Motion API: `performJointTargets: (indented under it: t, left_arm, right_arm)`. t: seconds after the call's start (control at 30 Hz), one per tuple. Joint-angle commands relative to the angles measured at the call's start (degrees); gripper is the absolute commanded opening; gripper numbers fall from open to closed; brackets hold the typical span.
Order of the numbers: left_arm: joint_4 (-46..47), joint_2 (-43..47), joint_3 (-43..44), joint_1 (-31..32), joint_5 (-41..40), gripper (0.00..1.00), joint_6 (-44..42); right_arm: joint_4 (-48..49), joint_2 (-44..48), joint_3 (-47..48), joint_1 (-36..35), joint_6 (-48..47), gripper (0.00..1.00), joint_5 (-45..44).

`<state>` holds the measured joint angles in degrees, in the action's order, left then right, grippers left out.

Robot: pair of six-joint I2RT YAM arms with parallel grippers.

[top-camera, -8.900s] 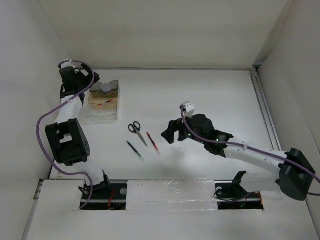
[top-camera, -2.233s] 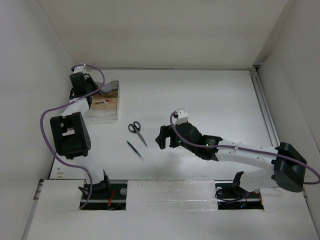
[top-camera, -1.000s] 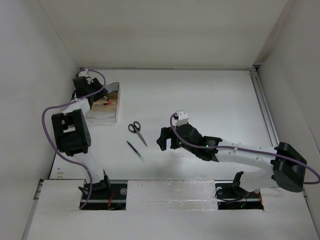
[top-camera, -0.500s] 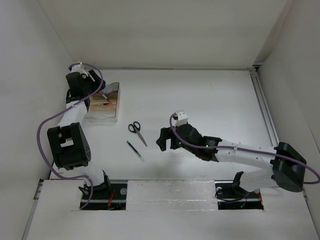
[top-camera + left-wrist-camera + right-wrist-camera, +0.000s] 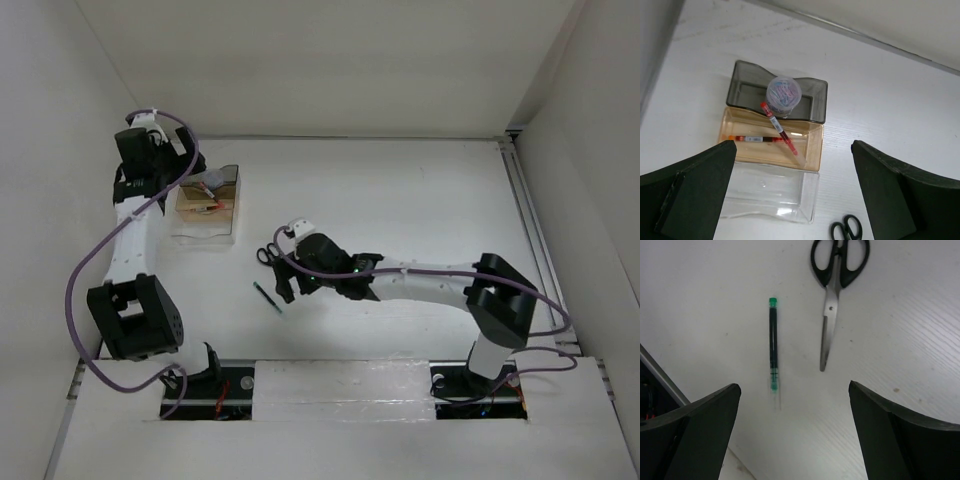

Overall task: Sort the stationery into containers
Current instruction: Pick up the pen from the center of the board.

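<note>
both grippers are spread wide, holding nothing. my left gripper looks down on the three-section box: the paper-clip tub stands in the grey section, and the red pen slants from it into the amber one. my right gripper hovers above the green-capped dark pen and closed scissors, which lie apart on the table.

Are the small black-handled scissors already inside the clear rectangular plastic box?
No, the small black-handled scissors lie on the white table, outside the clear rectangular plastic box.
</note>
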<state>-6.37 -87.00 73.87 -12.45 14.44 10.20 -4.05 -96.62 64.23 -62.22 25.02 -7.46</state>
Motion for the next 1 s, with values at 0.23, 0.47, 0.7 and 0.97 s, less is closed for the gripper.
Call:
performJointTargets:
  t: [0.23,0.47,0.7,0.97]
  left_arm:
    - [-22.3,12.8,6.3,0.0,3.8,1.0,-13.5]
    - [-24.0,14.7,4.7,0.0,11.3,1.0,-15.3]
    - [-24.6,14.7,3.6,0.0,11.3,1.0,-15.8]
    - [-24.6,15.3,1.8,0.0,12.5,1.0,-16.3]
  right_arm:
    - [-8.5,-12.4,11.3,-5.3,-4.6,0.81,1.6]
    - [-11.0,-18.9,14.7,-6.5,-4.1,0.66,-1.6]
    - [-14.1,-24.3,18.7,-8.2,-3.0,0.54,-4.3]
    - [-18.4,-27.9,22.1,-9.2,-1.9,0.0,-8.0]
